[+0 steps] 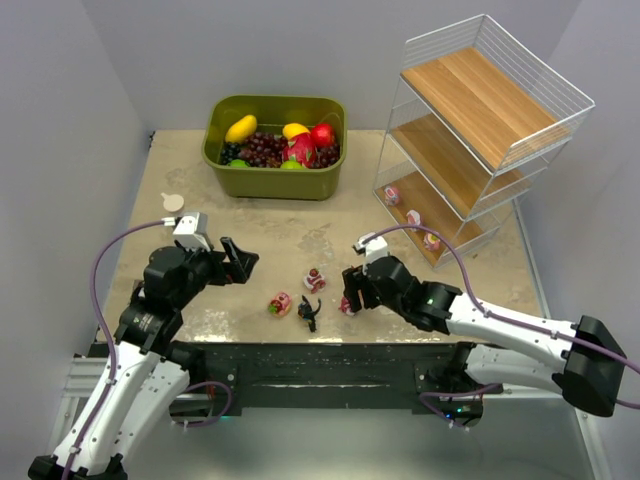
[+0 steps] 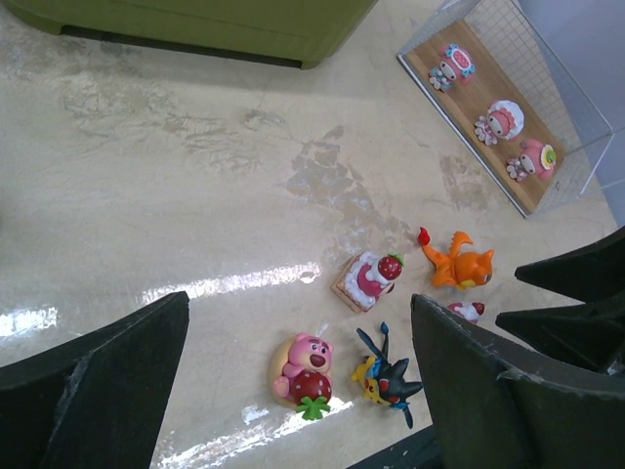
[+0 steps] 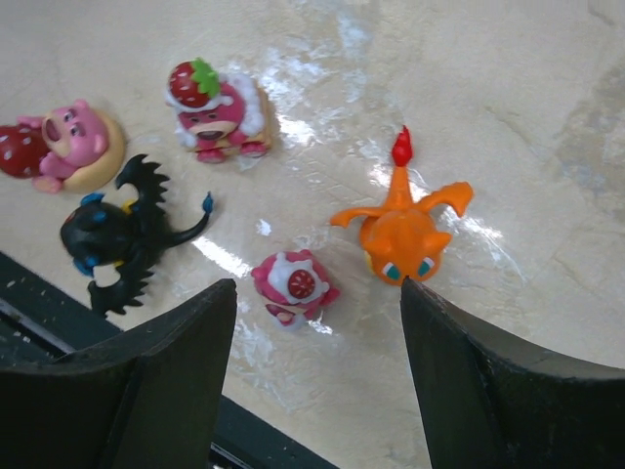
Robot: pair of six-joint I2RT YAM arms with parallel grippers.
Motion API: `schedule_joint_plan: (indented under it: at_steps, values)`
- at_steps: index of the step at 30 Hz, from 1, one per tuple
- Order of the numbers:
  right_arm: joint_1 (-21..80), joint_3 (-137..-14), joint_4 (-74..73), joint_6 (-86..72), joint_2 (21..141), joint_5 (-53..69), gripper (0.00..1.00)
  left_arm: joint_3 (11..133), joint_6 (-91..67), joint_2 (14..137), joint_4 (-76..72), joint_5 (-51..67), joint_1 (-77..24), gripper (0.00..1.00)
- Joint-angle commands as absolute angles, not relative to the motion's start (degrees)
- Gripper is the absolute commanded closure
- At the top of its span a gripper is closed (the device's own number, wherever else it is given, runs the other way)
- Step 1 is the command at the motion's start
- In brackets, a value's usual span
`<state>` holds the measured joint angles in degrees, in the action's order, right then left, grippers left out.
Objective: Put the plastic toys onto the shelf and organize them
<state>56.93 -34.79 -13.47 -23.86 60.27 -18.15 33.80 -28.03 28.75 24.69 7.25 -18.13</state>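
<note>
Several plastic toys lie near the table's front edge: a pink bear with a strawberry (image 1: 280, 303) (image 2: 303, 369), a strawberry cake figure (image 1: 315, 280) (image 3: 217, 109), a black spiky creature (image 1: 308, 313) (image 3: 117, 239), an orange creature (image 3: 402, 230) (image 2: 464, 266) and a small pink-white toy (image 3: 291, 285). My right gripper (image 1: 352, 290) (image 3: 318, 293) hovers low and open, with the pink-white toy just beyond its fingertips and untouched. To the left of the toys my left gripper (image 1: 238, 260) (image 2: 298, 303) stands wide open and holds nothing. The shelf (image 1: 480, 130) carries three figurines (image 1: 413, 218) on its bottom tier.
An olive-green bin (image 1: 275, 182) of fruit stands at the back centre. A small round beige disc (image 1: 173, 202) lies at the left. The black front rail (image 1: 320, 355) runs just below the toys. The shelf's white wire frame rises at the back right.
</note>
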Motion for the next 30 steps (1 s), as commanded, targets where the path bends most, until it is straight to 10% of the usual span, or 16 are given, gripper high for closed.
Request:
schedule_joint_plan:
  at_steps: [1,30]
  values:
    - [57.04,-34.28,-9.06,-18.99,59.41,-10.91,0.31,33.57,-28.21,29.00,22.76,8.26,-18.02,0.01]
    - [57.04,-34.54,-3.69,-18.72,59.06,-7.65,0.35,33.57,-28.13,29.53,22.68,8.26,-18.02,0.00]
